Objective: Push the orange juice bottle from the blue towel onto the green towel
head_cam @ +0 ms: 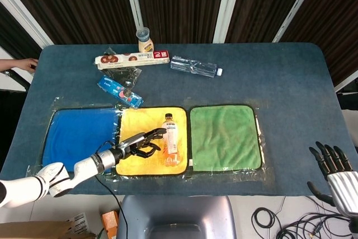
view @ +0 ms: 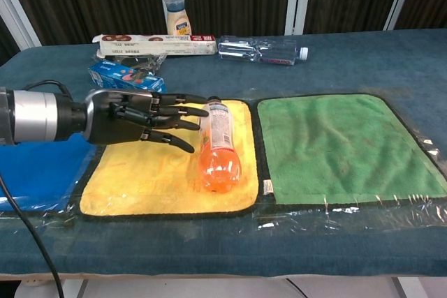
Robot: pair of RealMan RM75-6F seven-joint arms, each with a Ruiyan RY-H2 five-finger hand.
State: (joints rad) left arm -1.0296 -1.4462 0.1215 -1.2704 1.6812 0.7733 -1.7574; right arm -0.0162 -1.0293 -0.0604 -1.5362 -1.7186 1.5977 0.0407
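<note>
one towel short of the goal, with two likely ways to spoil it. could roll crooked: bottle (view: 219,147) lying on its side on the yellow towel (view: 147,183), cap away from the camera, so a push landing only near the neck would swing the fat end round instead of sending it sideways. could also snag at the dark seam and the crinkled plastic film between yellow and green towel (view: 342,144), stalling there or skidding toward the table's near edge.

left hand (view: 133,118) spread flat, grasping nothing, fingers (view: 183,111) stretched out toward the bottle. bottle just past the fingertips, on their far side from the palm; upper fingertips seemingly touching near the neck, though hard to tell contact from a hair's gap in either view. green towel beyond the bottle, further along the line of the fingers. blue towel (head_cam: 75,135) back behind the wrist.

right hand (head_cam: 334,169) well apart at the table's near right corner, fingers splayed, empty.
</note>
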